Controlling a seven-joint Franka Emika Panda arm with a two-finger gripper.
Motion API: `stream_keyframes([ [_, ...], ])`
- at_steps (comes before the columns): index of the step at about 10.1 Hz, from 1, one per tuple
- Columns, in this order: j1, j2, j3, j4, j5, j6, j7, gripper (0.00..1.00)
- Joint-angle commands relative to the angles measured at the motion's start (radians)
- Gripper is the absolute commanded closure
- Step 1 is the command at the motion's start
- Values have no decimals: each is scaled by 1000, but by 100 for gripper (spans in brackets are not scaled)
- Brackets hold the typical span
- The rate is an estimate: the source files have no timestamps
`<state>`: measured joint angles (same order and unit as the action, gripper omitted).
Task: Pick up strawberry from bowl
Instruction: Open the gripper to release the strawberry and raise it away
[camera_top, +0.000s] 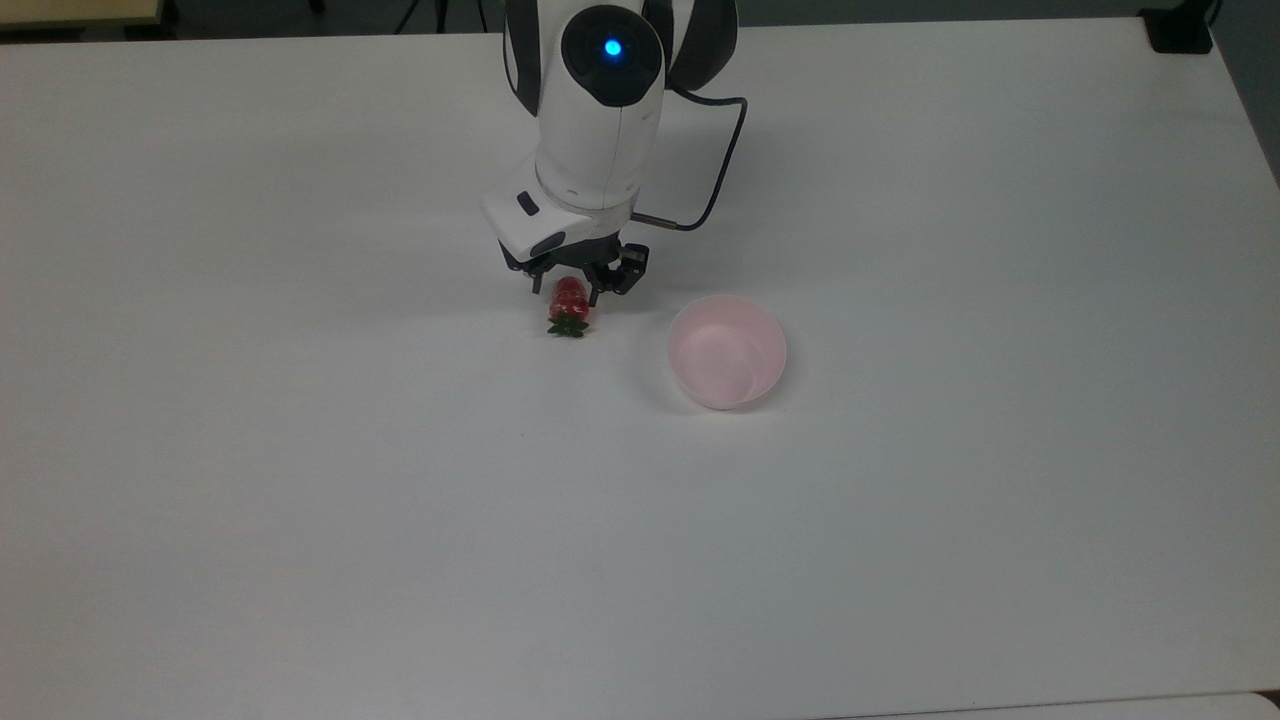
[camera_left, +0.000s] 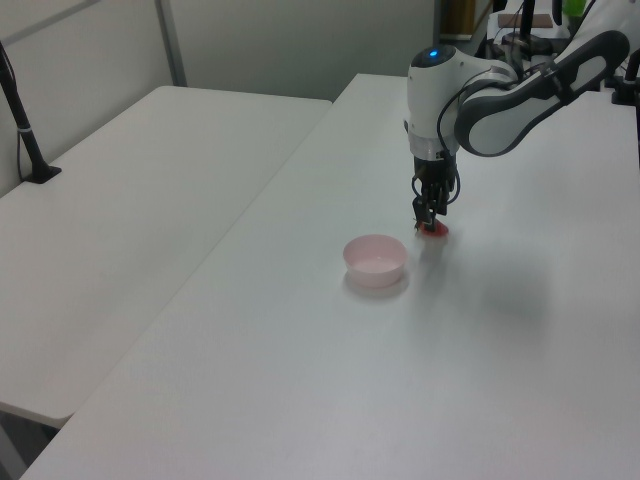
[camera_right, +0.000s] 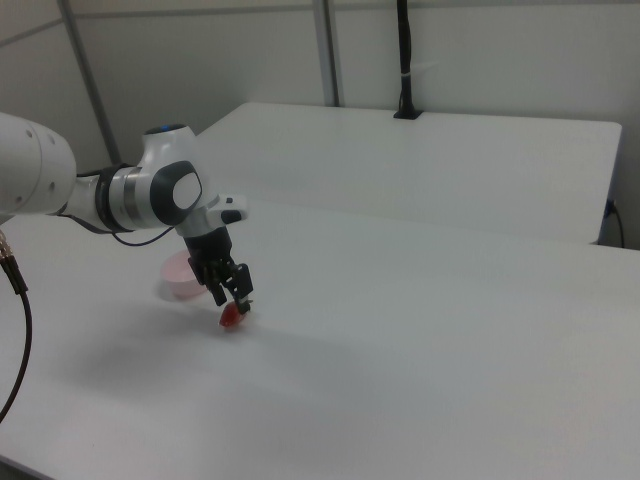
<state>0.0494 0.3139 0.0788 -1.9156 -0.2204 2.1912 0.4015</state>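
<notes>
Red strawberry is between the opening jaws of the gripper, low over the table beside the pink bowl.

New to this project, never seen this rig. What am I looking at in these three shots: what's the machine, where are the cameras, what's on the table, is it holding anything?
The machine is one white robot arm ending in a two-finger gripper. Three fixed cameras watch it: the top view looks down on the white table, and the left and right views look across it from either side.

Two things are on the table. One is a small pale pink bowl, which is empty. The other is a red strawberry with a green cap, beside the bowl on the top view's left.

The gripper is low over the table with its fingers opening around the strawberry. The berry's cap end is at or nearly at the table; the right view suggests contact, but I cannot tell for sure.
</notes>
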Motion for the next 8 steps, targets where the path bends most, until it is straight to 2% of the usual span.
stream_keyframes([
  [1, -14, -39, 4, 36, -8, 10, 51, 0],
  [3, -39, -91, 6, 143, 15, -135, 53, 0],
  [4, -48, -117, 6, 199, 66, -230, 47, 0],
  [6, -83, -223, 6, 210, 116, -277, 39, 0],
  [8, -83, -324, -13, 205, 176, -347, 30, 0],
])
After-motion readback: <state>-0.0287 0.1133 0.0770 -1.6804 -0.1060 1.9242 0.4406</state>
